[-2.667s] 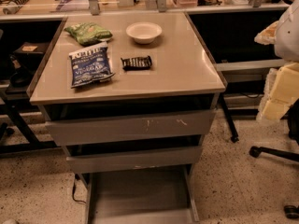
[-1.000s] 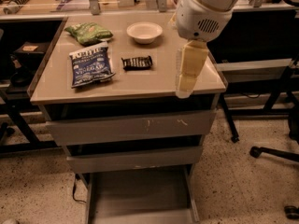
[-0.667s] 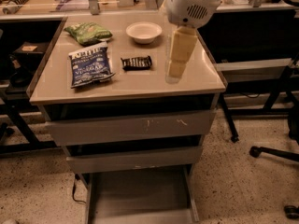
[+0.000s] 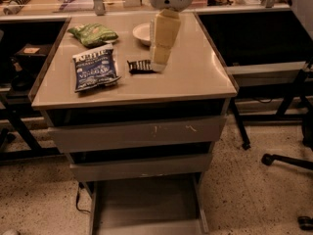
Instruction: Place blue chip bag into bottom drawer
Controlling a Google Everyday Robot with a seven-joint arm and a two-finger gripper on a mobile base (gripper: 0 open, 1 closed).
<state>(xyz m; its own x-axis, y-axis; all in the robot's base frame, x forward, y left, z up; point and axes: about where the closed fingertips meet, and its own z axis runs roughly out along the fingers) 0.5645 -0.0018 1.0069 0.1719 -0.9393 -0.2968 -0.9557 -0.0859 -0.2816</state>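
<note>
The gripper has swung left to upper centre, nearing the untouched blue chip bag; its opening I cannot tell.

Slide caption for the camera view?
Gripper hovers by the black bar; blue chip bag lies nearby, bottom drawer open below.

Partly behind the pincer over the tabletop: bowl, black bar
</note>
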